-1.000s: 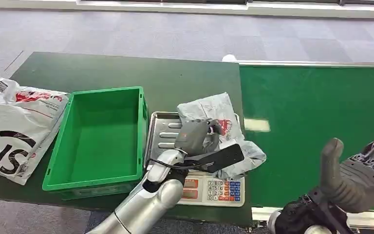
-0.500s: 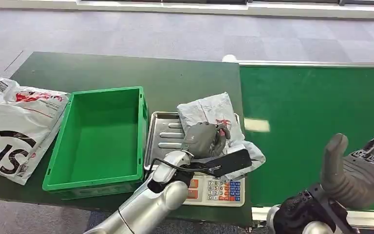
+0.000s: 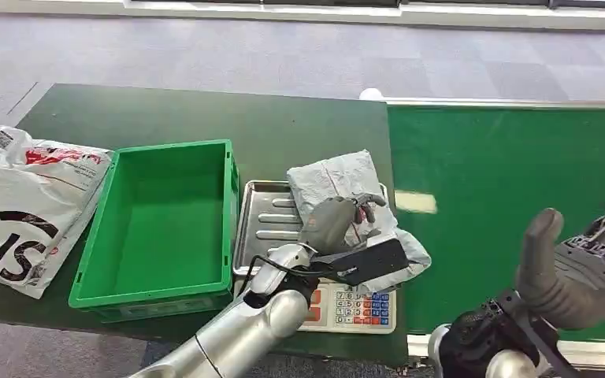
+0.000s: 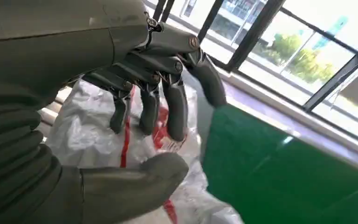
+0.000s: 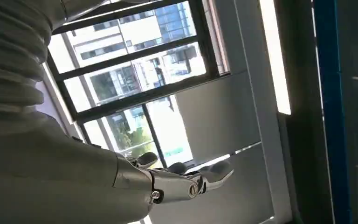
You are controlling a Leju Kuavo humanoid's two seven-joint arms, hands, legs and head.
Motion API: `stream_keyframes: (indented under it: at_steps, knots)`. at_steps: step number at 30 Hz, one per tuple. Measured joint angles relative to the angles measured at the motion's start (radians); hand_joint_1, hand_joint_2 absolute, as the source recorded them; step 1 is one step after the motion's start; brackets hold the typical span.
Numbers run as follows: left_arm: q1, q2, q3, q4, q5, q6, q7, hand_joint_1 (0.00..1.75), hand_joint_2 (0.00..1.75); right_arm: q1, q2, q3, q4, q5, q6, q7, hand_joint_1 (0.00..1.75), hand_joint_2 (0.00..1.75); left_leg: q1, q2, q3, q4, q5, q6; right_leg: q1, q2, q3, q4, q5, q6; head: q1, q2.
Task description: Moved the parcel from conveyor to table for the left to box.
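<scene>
Left of the scale (image 3: 339, 303) sits the green crate (image 3: 157, 228). On the scale's tray lies the grey parcel (image 3: 339, 177), the left hand (image 3: 335, 224) over it, fingers (image 4: 175, 109) spread, gripping nothing. Right of the scale, above the conveyor (image 3: 504, 173), the right hand (image 3: 583, 268) is raised, fingers apart.

Daylight fills the room evenly; shadows on the dark green table top (image 3: 205, 118) are soft and faint. A pale glare patch sits on the bright green conveyor belt (image 3: 512, 157), and the crinkled grey plastic parcel (image 3: 339, 181) shines. Through the big dark-framed windows (image 5: 135, 93) the outdoors is washed out. The dark grey left hand (image 4: 158, 60) looms soft-edged up close.
</scene>
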State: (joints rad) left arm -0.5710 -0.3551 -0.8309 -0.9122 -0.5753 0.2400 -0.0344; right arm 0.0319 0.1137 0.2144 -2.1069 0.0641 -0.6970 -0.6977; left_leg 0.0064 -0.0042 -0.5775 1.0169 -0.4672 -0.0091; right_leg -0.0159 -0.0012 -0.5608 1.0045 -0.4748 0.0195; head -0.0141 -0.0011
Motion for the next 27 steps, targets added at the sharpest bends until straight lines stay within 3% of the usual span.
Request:
stream_keyframes:
  at_steps: [10, 20, 27]
  knots:
    - [0.000, 0.004, -0.013, -0.113, -0.032, 0.064, 0.020, 0.00, 1.75, -0.026, 0.000, 0.000, 0.033, -0.004, 0.000, 0.000, 0.00, 1.75, 0.000, 0.000, 0.000, 0.000, 0.000, 0.000, 0.000, -0.001, 0.000, 0.000, 0.000, 0.000, 0.000, 0.000]
    - [-0.006, -0.003, -0.077, -0.050, -0.063, -0.174, 0.140, 0.00, 1.75, -0.021, -0.005, 0.000, 0.065, -0.010, 0.000, 0.000, 0.00, 1.75, 0.000, 0.000, 0.000, 0.000, 0.000, 0.000, 0.000, 0.000, -0.001, 0.000, 0.000, 0.000, 0.000, 0.000]
    - [-0.041, -0.003, -0.104, 0.042, -0.066, -0.200, 0.146, 0.00, 1.75, 0.011, -0.014, 0.000, 0.068, -0.008, 0.000, -0.001, 0.00, 1.75, 0.000, 0.000, 0.000, 0.000, 0.000, 0.000, 0.000, 0.000, -0.001, 0.000, 0.000, 0.000, 0.000, 0.000]
